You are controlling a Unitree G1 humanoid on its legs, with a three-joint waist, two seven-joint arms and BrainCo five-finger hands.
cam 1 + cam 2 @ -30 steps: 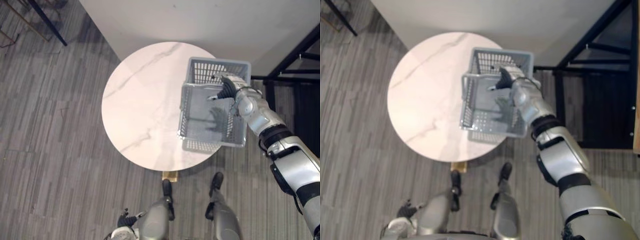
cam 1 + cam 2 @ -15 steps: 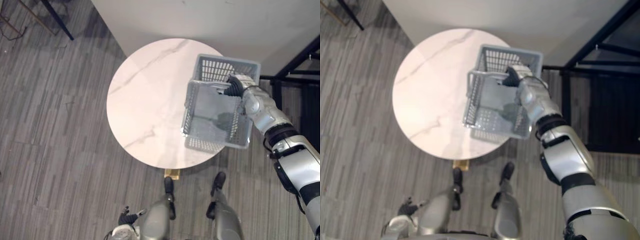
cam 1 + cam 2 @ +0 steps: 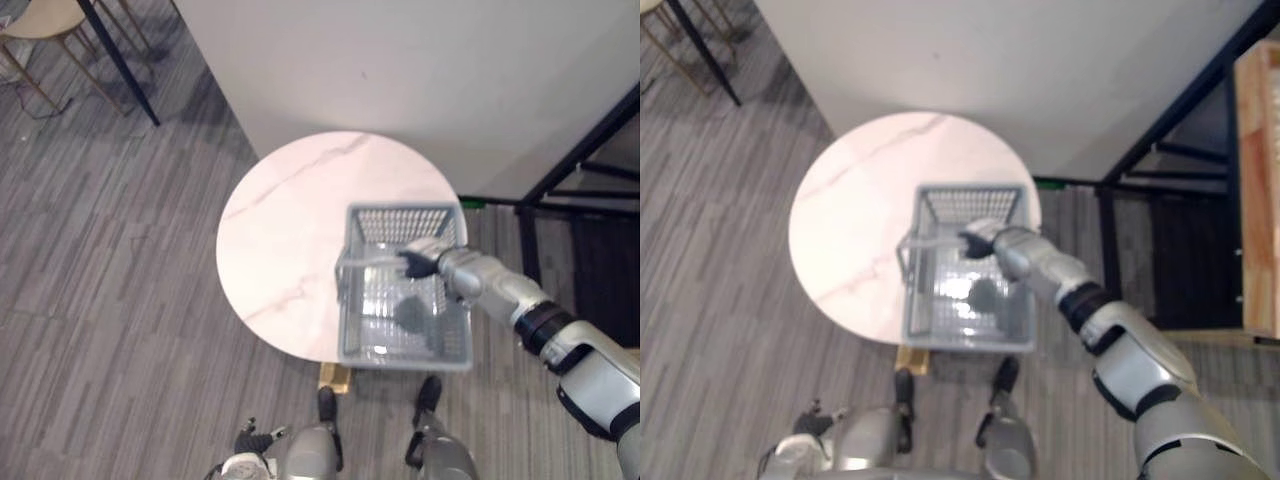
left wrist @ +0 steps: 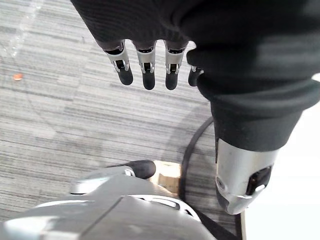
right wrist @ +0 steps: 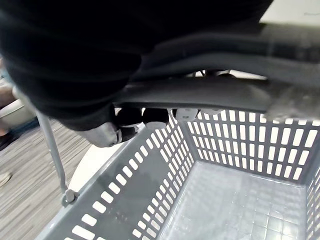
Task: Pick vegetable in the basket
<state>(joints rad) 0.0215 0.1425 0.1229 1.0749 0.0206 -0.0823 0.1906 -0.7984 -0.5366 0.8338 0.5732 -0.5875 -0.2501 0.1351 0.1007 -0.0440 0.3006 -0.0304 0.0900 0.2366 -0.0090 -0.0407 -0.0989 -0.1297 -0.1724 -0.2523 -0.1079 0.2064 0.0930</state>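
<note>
One basket (image 3: 405,350) over table (image 3: 290,230), rack (image 3: 1180,260) beside

Round table by a white wall, grey planks all around.
Here's a round white tabletop (image 3: 285,235) with faint brown marble veining, its far edge close to a plain white wall (image 3: 400,70), and a brass-coloured base (image 3: 334,376) peeking out under its near edge. Grey wood-plank floor (image 3: 100,300) spreads past the left and near edges. Off the right edge stands a black metal frame (image 3: 580,148), with a pale wooden panel (image 3: 1260,200) beyond it. Far left, there's a tan chair (image 3: 45,18) and a slanted black leg (image 3: 120,64).
</note>
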